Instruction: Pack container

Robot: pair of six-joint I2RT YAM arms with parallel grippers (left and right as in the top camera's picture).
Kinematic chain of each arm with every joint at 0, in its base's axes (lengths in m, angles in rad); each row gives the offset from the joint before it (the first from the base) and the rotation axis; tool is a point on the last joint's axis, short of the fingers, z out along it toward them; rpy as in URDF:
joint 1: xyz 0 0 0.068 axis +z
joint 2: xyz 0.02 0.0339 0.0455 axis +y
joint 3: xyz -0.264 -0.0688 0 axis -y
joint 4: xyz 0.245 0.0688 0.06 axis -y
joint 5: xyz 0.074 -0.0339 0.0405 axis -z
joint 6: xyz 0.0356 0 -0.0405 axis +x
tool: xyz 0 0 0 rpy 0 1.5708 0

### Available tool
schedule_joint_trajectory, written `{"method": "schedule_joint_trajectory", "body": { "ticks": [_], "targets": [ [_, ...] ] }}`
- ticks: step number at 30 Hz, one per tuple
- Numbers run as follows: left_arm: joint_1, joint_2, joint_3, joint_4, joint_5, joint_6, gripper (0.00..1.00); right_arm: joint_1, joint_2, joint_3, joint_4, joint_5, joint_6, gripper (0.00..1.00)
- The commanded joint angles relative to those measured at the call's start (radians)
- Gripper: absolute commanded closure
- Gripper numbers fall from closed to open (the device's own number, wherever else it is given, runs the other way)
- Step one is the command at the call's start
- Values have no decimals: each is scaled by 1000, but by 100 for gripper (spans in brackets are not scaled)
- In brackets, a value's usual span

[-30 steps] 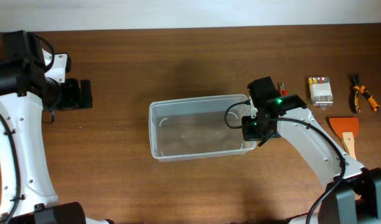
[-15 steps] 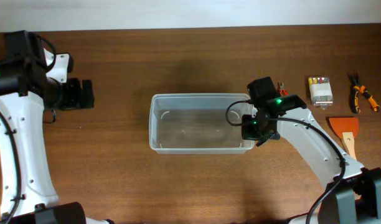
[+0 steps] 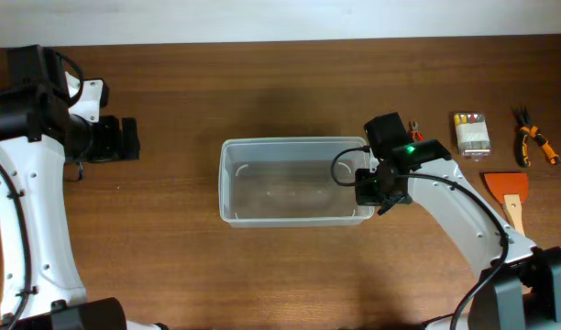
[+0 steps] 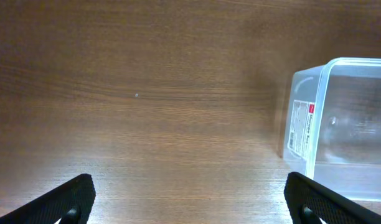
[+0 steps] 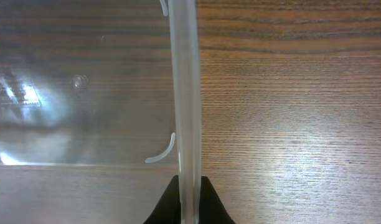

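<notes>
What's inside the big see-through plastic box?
Nothing shows inside the large clear plastic rectangular tub; only the brown wooden table is visible through its bottom. The right gripper, pinching the tub's right wall, hides a bit of that end from overhead.

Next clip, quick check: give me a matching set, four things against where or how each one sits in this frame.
1 container
2 left gripper
3 right gripper
4 pliers

A shut on a clear wall
B lying at the far right
C open, holding nothing
D in the middle, nothing inside

Pairs: 1-D, 2-C, 3-A, 4-B
</notes>
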Motion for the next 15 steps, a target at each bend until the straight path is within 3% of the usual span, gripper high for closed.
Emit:
{"method": "schedule_joint_trajectory", "body": {
  "ticks": [1, 15],
  "targets": [
    [-3, 5, 11, -2, 15, -13, 1, 0, -6, -18, 0, -2, -27, 95],
    [-3, 5, 11, -3, 15, -13, 1, 0, -6, -18, 0, -2, -8, 94]
  ]
}}
